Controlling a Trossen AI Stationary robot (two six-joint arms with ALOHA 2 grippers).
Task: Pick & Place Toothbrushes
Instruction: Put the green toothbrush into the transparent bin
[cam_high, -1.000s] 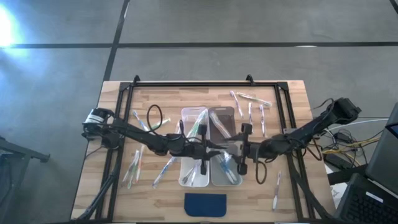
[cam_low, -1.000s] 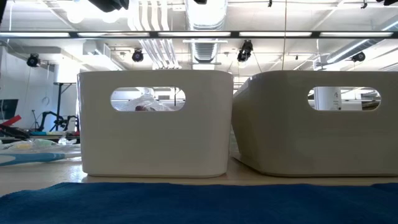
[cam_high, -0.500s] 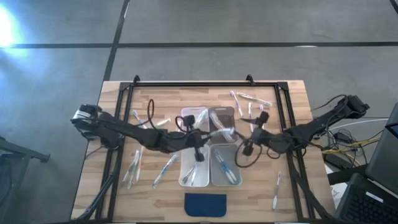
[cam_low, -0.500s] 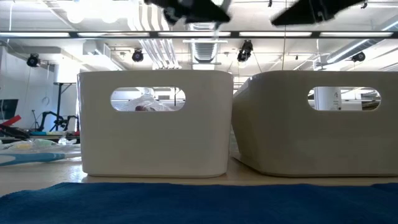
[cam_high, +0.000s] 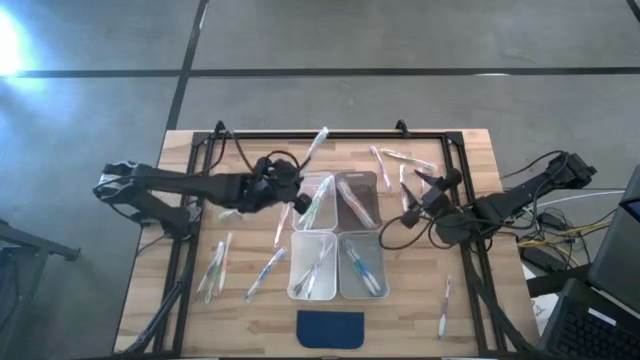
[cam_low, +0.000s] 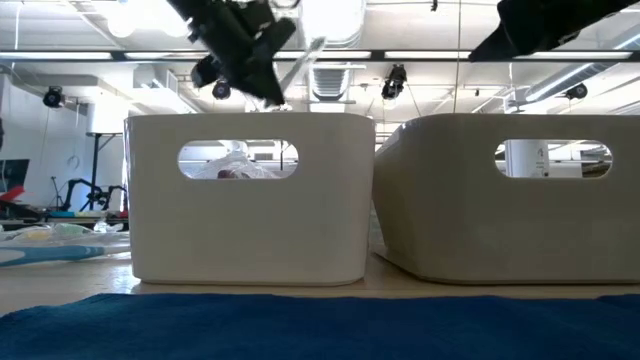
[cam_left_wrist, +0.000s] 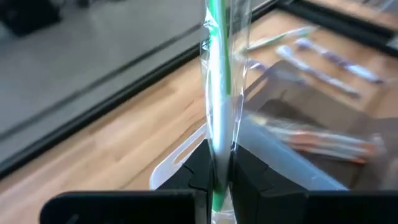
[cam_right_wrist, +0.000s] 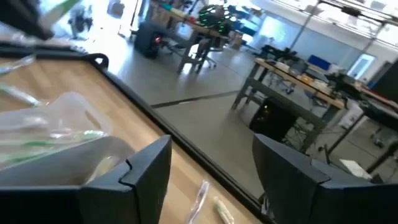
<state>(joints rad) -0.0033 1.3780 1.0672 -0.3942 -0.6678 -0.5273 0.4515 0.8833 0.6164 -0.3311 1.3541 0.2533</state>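
At the bottom centre of the high view a blue pad (cam_high: 331, 328) lies on the tabletop (cam_high: 260, 318), and just above it sit four clear bins (cam_high: 338, 232) in a square. The two lower bins each have a few toothbrushes (cam_high: 318, 268) in them. More lie loose on the wood at lower left, one at lower right, and a small scatter at upper right.

Left of centre in that view, the left end effector (cam_high: 297, 184) is clamped down tight on one wrapped toothbrush (cam_high: 317, 143), which sticks up and away from it toward the top rail of the black frame (cam_high: 300, 133). The left wrist view shows the grip plainly: the two dark fingers (cam_left_wrist: 198, 169) pinch the green and white handle low down, with crinkly clear wrap bunched around it.

Right of centre, the right end effector (cam_high: 423, 196) hangs above the tabletop beside the upper right bin, fingers spread wide with nothing between them; its wrist view shows only open air there.

These brushes look very light and stiff enough to stand out straight from a pinch at one end. The film looks slick, so I would expect a brush to slide or swivel in a loose grip. Holding near the middle of the handle seems safer than at the tip, since a long overhang like this one could pivot or catch a bin wall on the way in. I doubt they are fragile.
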